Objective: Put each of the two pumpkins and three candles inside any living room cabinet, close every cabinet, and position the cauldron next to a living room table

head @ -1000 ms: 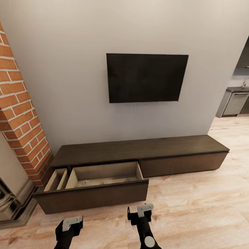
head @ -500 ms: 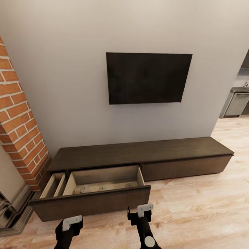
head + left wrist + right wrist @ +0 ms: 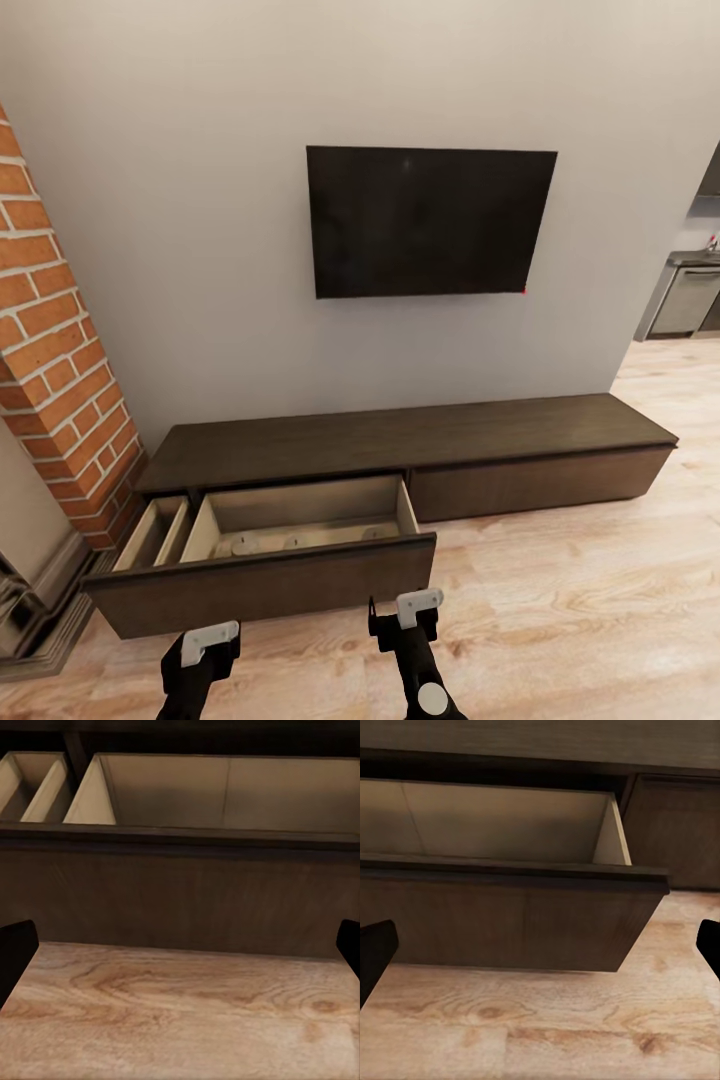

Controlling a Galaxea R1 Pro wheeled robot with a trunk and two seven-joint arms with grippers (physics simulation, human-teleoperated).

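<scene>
You had the cabinet (image 3: 400,450) across the lower middle of the head view, its left-hand drawer (image 3: 270,565) pulled fully out toward you and the right-hand front flush. Inside the drawer, along the near edge of its pale floor, three small pale round tops (image 3: 293,543) showed in a row; they were probably the candles, though they were too small to be sure. A narrower side compartment (image 3: 155,530) sat beside it at lower left, next to the brick fireplace (image 3: 55,350).

Compared with a second ago, the whole picture had shifted: the brick column took up less of the left edge, the cabinet's right end sat further right, and the drawer's floor showed more. That was the camera's move, not the furniture's. Since half a second ago almost nothing had changed.

Your left gripper (image 3: 200,645) and right gripper (image 3: 408,612) hung at the bottom of the frame, over the wood floor (image 3: 580,600) just in front of the drawer face, both spread wide with nothing between the fingers. Each wrist view showed the dark fingertips far apart at the frame's sides. The television (image 3: 430,222) hung above.
</scene>
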